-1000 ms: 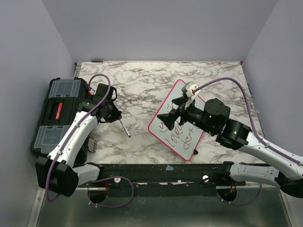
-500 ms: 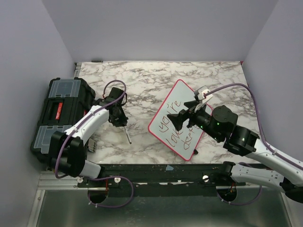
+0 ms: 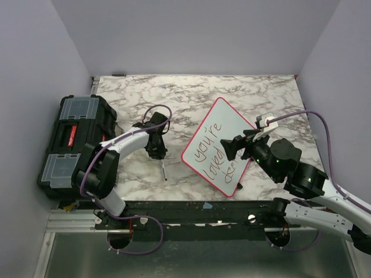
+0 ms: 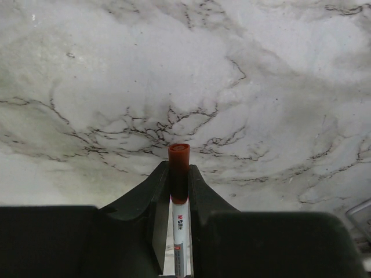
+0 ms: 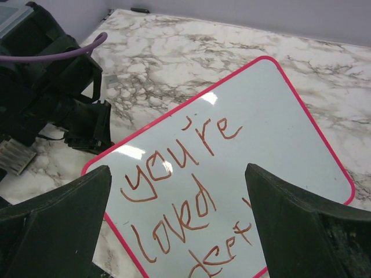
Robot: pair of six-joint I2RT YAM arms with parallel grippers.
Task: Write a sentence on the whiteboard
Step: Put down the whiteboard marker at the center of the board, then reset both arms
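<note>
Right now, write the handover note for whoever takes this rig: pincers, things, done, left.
Left pincer: shut on the marker, over the marble table, left of the whiteboard.
Right pincer: open, holding nothing, hovering by the whiteboard's right edge.
Done: the board reads "you're loved", plus a third line that is partly hidden.
Left: check whether that third line is finished; if so, probably just put the marker down.

The left arm [image 3: 124, 141] and right arm [image 3: 342, 201] have white shells and black joints. Each carries a purple cable [image 3: 301, 112]. The fingers [image 5: 52, 214] are matte black.
</note>
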